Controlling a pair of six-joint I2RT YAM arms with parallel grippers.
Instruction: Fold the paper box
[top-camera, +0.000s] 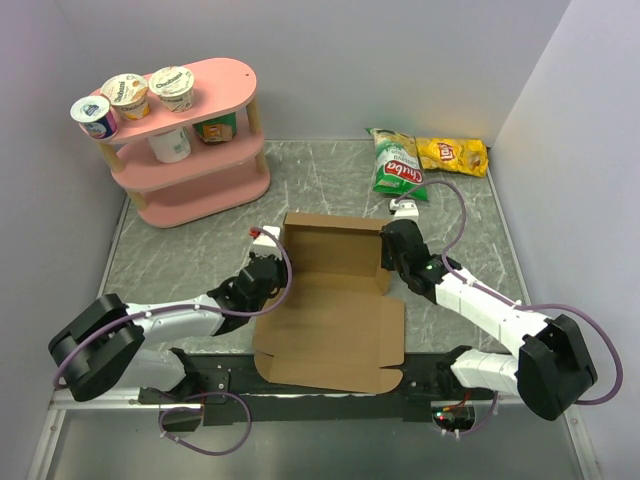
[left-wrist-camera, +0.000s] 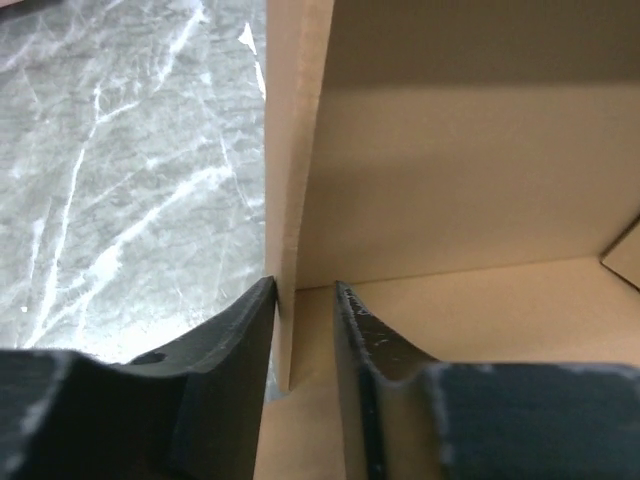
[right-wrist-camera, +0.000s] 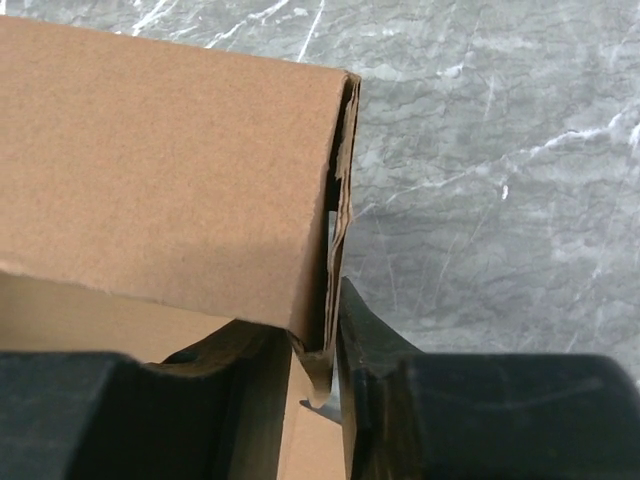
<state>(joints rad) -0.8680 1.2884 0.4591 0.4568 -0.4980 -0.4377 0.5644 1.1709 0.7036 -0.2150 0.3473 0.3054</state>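
**Operator:** Top view first. Where's the work?

**Spotter:** Paper box (top-camera: 330, 320) mid-frame on the counter (top-camera: 470, 230). Tray half toward the top, back and side walls raised. Lid panel flat toward the bottom edge. Your left arm (top-camera: 180, 322) reaches in low from lower left, wrist at the tray's left wall. Right arm (top-camera: 480, 300) comes in from lower right, wrist bent onto the right wall. Chip bags (top-camera: 400, 165) upper right and pink shelf (top-camera: 200, 190) upper left, both well apart from the box.

**Operator:** Left wrist?

**Spotter:** Left jaws straddle the upright left wall of the paper box (left-wrist-camera: 450, 180), one outside over the counter (left-wrist-camera: 130, 180), one inside. The outer one touches the wall and a sliver of gap shows on the inner side. Not clamped, I judge.

**Operator:** Right wrist?

**Spotter:** Right jaws slightly open around the paper box (right-wrist-camera: 170, 170), at the doubled edge of its right wall. The layers gape slightly above the jaws.

**Operator:** How will it handle?

**Spotter:** Light, thin board. Stiff across the panels, weak at the creases. It will likely slide on that smooth counter and dent if you squeeze hard. Take hold low on a wall, near its base crease, with a soft pinch.
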